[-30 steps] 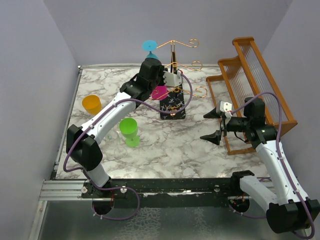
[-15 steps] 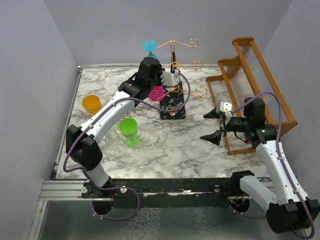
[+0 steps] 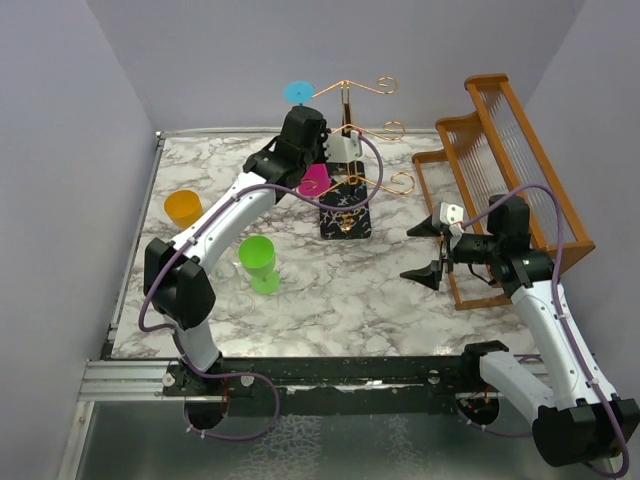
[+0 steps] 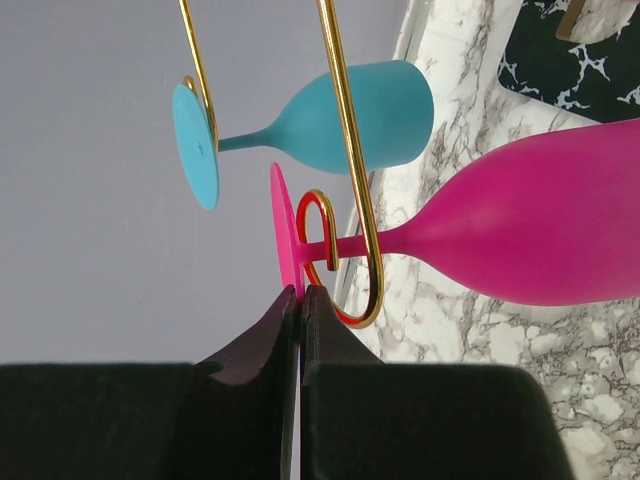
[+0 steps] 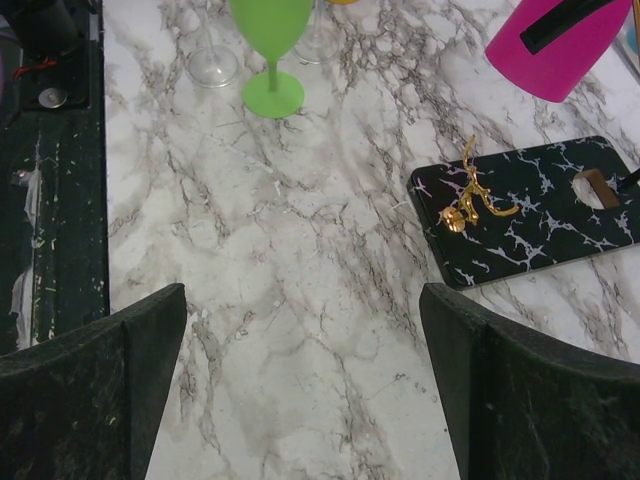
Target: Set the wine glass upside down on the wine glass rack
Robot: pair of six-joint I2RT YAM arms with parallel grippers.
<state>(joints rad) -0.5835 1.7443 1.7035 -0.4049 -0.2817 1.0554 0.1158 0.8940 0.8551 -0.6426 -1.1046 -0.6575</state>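
Note:
The pink wine glass (image 4: 540,235) hangs bowl-down, its stem inside a curled gold arm (image 4: 352,200) of the wine glass rack (image 3: 345,100). My left gripper (image 4: 300,292) is shut on the rim of its pink foot (image 4: 284,230). From the top view, that gripper (image 3: 325,160) sits against the rack's left side above the pink bowl (image 3: 315,182). A blue glass (image 4: 350,115) hangs on a higher arm. My right gripper (image 3: 420,250) hovers open and empty over the marble, right of the rack's black base (image 3: 345,212).
A green glass (image 3: 257,255) stands upright front left, with a clear glass foot (image 5: 210,65) beside it. An orange cup (image 3: 183,208) sits further left. A brown wooden slatted rack (image 3: 510,150) fills the right side, close behind my right arm.
My left gripper has moved slightly left, still holding the pink glass on the gold arm. The right arm has not moved.

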